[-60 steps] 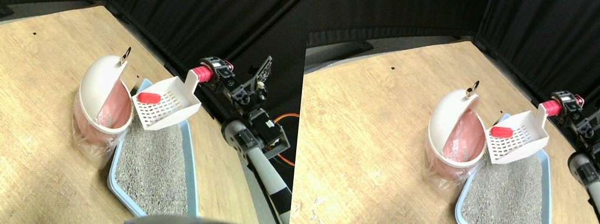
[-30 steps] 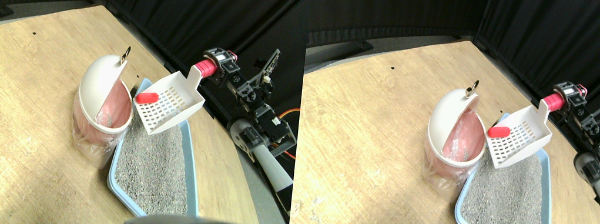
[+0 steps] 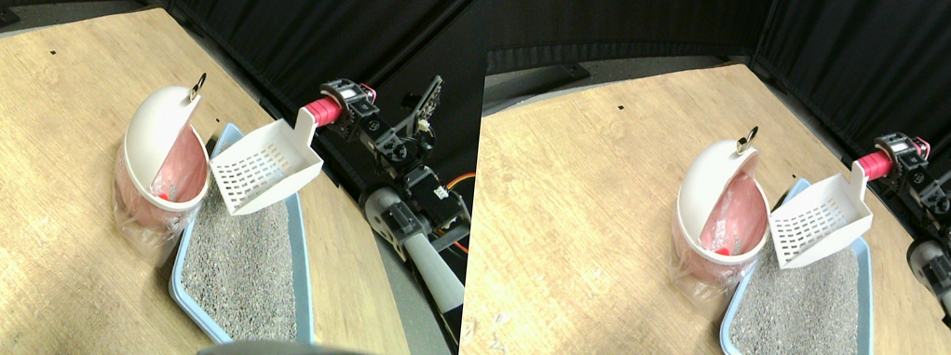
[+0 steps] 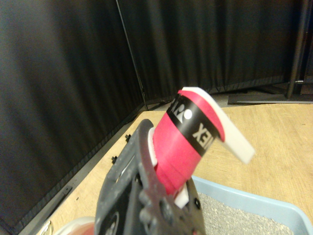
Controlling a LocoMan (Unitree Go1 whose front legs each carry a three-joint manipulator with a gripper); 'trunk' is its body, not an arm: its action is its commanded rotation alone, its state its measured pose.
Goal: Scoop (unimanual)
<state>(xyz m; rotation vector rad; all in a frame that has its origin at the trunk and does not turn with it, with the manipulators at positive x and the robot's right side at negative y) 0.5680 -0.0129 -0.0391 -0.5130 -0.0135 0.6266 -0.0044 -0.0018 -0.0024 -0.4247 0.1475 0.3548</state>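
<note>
One white slotted scoop (image 3: 264, 167) hangs tilted in the air right beside the white bin (image 3: 159, 156), its lower lip dipping toward the bin's open mouth and its slotted floor showing bare. Landmark for everything here is that bin: a rounded white dome lid with a small metal ring (image 3: 200, 87) on top, a pink liner (image 3: 181, 170) inside, clear plastic bunched around its base. A small red piece lies down inside the pink liner, and it shows in both halves of the stereo pair. Just beside the bin, on the robot's side of it and touching its base, sits the light blue litter tray (image 3: 302, 245) filled with grey litter (image 3: 238, 258); the scoop hovers over the tray's far end, clear of the litter. Up from the scoop runs its red-wrapped handle (image 3: 321, 112), and the right gripper (image 3: 351, 109) has it: in the wrist view the dark jaw frame (image 4: 142, 196) is pressed along the red handle (image 4: 183, 142), clamped closed on it, with the white handle end poking past. Beyond the bin lies the wooden tabletop (image 3: 2, 141), and black curtains (image 3: 287, 0) close off the back.
</note>
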